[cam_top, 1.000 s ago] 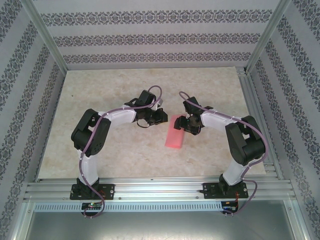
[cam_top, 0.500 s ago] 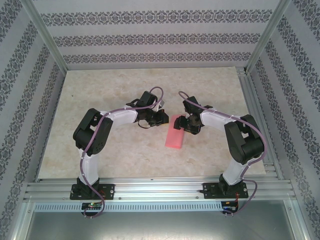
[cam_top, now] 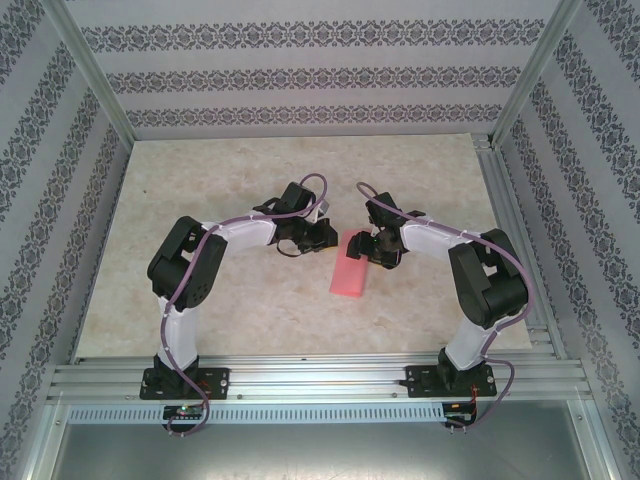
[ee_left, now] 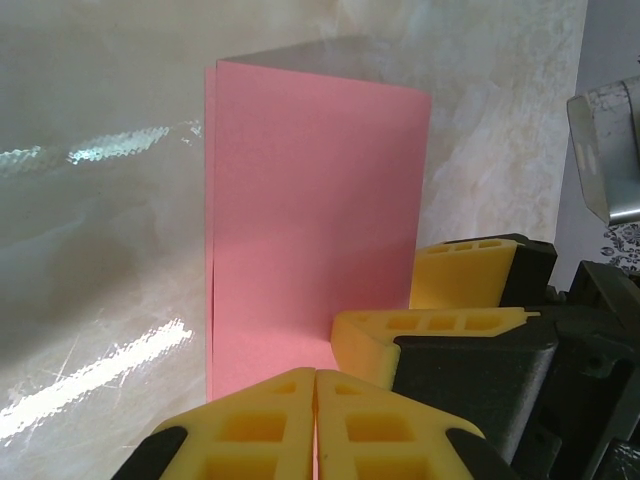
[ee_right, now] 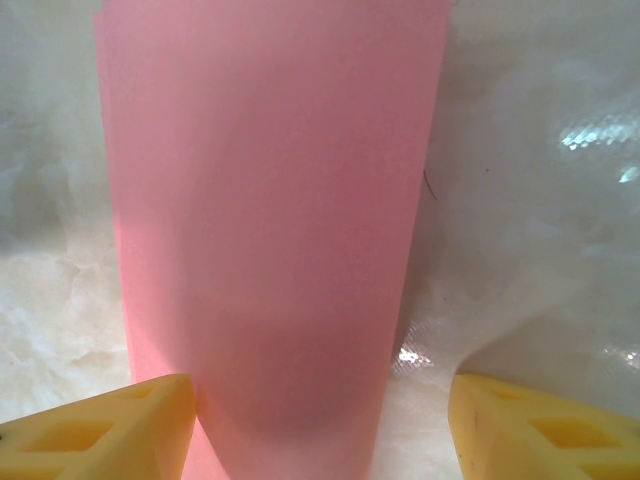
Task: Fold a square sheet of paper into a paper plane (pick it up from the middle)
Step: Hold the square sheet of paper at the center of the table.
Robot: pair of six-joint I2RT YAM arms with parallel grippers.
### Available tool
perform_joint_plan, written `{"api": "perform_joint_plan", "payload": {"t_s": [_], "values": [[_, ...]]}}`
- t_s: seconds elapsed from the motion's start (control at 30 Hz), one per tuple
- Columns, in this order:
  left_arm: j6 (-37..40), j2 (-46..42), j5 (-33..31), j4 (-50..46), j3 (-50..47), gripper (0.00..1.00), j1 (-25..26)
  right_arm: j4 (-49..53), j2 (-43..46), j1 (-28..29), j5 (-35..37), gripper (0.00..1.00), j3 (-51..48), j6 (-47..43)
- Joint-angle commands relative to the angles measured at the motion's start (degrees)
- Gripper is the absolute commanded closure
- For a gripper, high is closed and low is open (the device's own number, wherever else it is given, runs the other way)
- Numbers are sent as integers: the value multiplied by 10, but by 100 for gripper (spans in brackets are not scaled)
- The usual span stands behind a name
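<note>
Since a second ago the left arm (cam_top: 188,272) has swung its elbow a little toward the middle of the table, bringing its head slightly nearer the paper. The right arm (cam_top: 485,282) has barely shifted, and the sheet of paper (cam_top: 350,275) lies where it did.

The sheet of paper is folded in half into a long pink rectangle. It lies flat on the marble-patterned table (cam_top: 200,190), right of centre, with its far end between the two gripper heads and its length running back toward the arm bases. In the left wrist view two layers show along its left edge, slightly out of line with each other.

The left gripper (ee_left: 315,415) has its yellow fingertips pressed together with nothing visible between them, at the far end of the sheet. The right gripper (ee_right: 320,435) stands with its fingertips wide apart and straddles the sheet. Its left tip is at the paper's edge and its right tip is well clear over bare table.

Patterned wallpaper walls (cam_top: 300,75) and an aluminium frame (cam_top: 320,378) enclose the table. Purple cables (cam_top: 312,182) loop over both wrists.

Both heads crowd the same end of the paper. In the left wrist view the right gripper's yellow fingers sit just beside the left tips and cover the sheet's far right corner.
</note>
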State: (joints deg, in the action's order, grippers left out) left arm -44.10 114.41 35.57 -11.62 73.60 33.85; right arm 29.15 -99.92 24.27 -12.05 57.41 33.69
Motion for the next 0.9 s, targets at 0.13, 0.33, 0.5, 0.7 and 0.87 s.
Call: {"api": "perform_joint_plan", "payload": {"t_s": [0.13,0.33,0.5,0.7,0.87], "values": [[-7,10,8,15,15,90,8,-7,-20,3,-10,31,9,-12],[-9,15,13,16,15,90,7,-8,-28,3,-9,31,12,-7],[-19,19,18,27,13,90,8,-6,-31,5,-4,32,11,-6],[-26,26,27,33,16,91,9,10,-40,6,10,32,16,-11],[-30,30,27,35,16,91,9,10,-44,11,18,33,18,2]]}}
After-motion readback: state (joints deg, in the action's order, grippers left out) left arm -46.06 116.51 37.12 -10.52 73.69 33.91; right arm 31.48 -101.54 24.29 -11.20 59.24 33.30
